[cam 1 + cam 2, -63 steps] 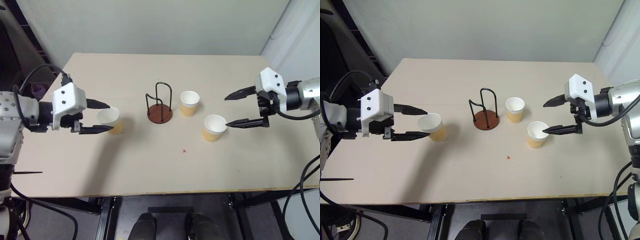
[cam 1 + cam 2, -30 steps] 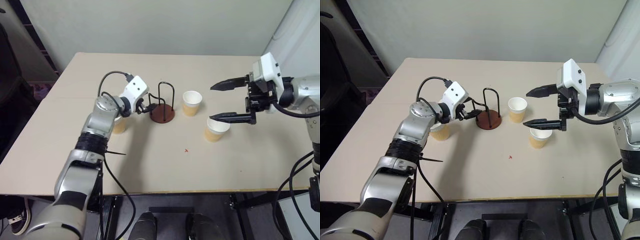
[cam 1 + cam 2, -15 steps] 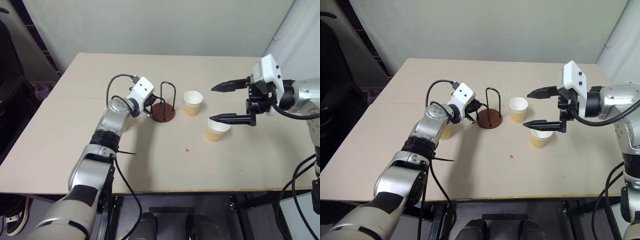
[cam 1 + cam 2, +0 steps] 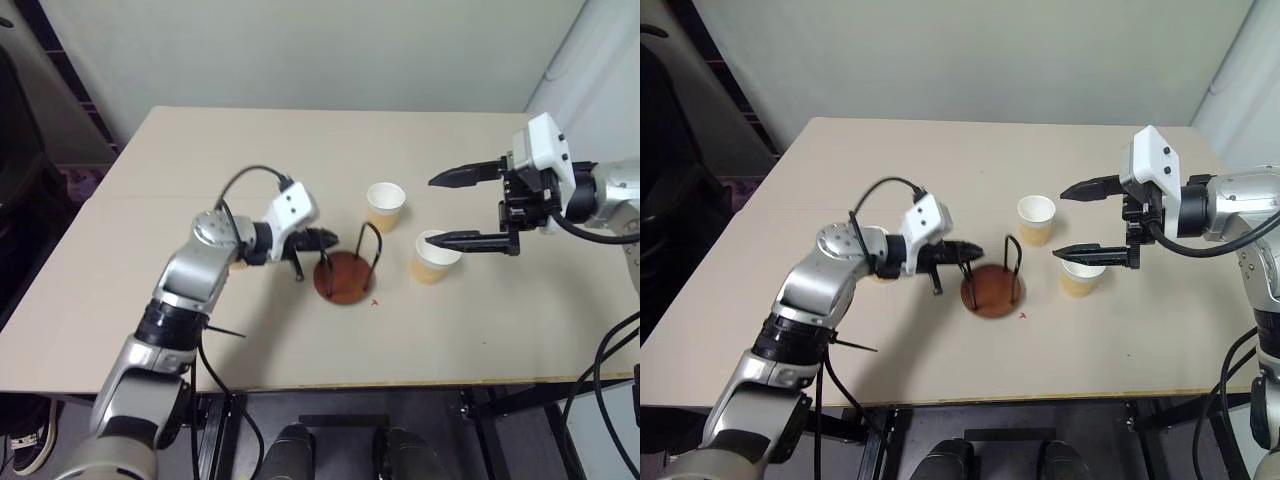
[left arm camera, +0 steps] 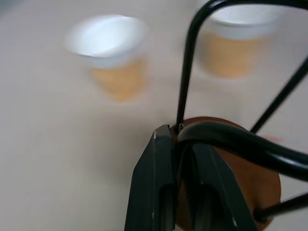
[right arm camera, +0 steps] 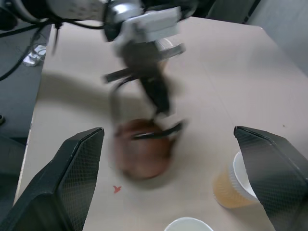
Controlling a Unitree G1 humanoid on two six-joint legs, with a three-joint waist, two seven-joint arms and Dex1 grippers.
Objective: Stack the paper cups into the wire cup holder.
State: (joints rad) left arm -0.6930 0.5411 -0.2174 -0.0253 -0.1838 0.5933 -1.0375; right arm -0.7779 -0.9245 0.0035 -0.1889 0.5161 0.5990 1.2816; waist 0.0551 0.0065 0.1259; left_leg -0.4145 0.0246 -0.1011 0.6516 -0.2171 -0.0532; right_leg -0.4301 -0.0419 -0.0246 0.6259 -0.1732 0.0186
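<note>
The left tool [image 4: 322,238] is pinching a wire loop of the wire cup holder [image 4: 346,277], mid-table toward the near edge; set it flat, base level; the right tool [image 4: 470,208] hangs spread over one of the paper cups [image 4: 432,257]

A pale beige table [image 4: 200,330] with a faint seam across its top and a small red mark [image 4: 373,301] near its middle stands before a plain light wall [image 4: 300,50], above a dark floor [image 4: 330,430] showing at its front edge.
</note>
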